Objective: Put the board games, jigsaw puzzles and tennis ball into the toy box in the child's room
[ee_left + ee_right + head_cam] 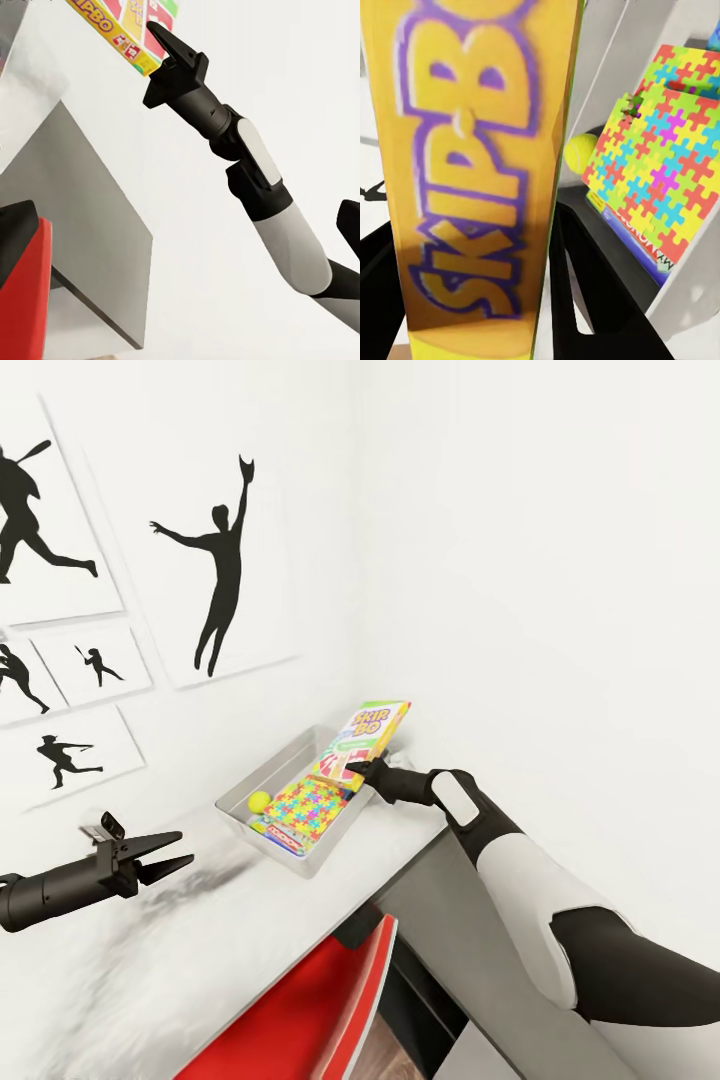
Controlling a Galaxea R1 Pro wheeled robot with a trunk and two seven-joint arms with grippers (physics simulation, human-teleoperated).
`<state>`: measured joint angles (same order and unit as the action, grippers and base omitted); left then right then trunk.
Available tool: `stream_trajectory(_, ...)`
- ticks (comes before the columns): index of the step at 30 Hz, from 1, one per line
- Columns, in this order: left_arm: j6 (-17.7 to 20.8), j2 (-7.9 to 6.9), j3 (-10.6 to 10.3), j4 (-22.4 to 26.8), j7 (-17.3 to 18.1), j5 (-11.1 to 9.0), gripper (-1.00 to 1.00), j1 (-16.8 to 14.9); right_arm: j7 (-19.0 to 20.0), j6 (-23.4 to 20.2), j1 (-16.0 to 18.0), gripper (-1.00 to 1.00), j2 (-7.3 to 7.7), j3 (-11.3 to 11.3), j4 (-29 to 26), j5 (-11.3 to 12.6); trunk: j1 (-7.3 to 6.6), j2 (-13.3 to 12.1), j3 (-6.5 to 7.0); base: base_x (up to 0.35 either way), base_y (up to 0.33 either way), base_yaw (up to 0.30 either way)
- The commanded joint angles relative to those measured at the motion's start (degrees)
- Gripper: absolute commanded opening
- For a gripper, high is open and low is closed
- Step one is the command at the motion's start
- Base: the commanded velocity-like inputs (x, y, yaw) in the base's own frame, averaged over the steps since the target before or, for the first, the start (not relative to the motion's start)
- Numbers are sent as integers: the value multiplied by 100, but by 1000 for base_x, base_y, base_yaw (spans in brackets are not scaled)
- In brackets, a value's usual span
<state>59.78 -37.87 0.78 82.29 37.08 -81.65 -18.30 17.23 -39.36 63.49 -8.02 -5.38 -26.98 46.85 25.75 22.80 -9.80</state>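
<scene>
1. Your right gripper [362, 768] is clamped on a board game [368, 741], the yellow box with the purple lettering. It holds it by the lower end, and the box stands tilted over the far corner of the toy box [262, 779], leaning toward the wall.
2. Judge this box as light and stiff: it keeps its flat shape with only one end pinched. The glossy printed faces probably slip easily, so a grip at the very end could let it swing or slide out.
3. In the right wrist view the box face [472, 165] lies between the dark fingers [585, 285]; both flat sides look pinched, which suits a thin board.
4. The toy box sits at the table's [200, 950] far end, close to the wall corner. Inside it lie a jigsaw puzzle [308, 801], with another flat game's edge [634, 238] showing under it, and the tennis ball [259, 800] against the wall-side rim.
5. Lower the held end toward the puzzle and lay the box flat on it before you release; dropped on edge, it may lean on the rim.
6. Your left gripper [172, 855] hangs above the table's near part, jaws parted and empty.
</scene>
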Motion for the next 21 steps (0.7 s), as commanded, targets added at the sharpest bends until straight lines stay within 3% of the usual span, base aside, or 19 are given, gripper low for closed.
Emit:
stream_trajectory(1, 22, -1, 2, -2, 27, 18, 100, -7, 17, -11, 5, -100, -1, -7, 0, -9, 3, 12, -12, 0, -6, 134)
stream_trajectory(11, 22, -1, 2, -2, 27, 18, 100, -7, 16, -10, 5, -100, -5, -9, 0, -10, 3, 12, -12, 39, -57, 237)
stream_trajectory(21, 22, 4, 2, -2, 27, 18, 100, -7, 17, -10, 5, -100, 2, -7, 0, -10, 3, 12, -12, 11, 44, 52)
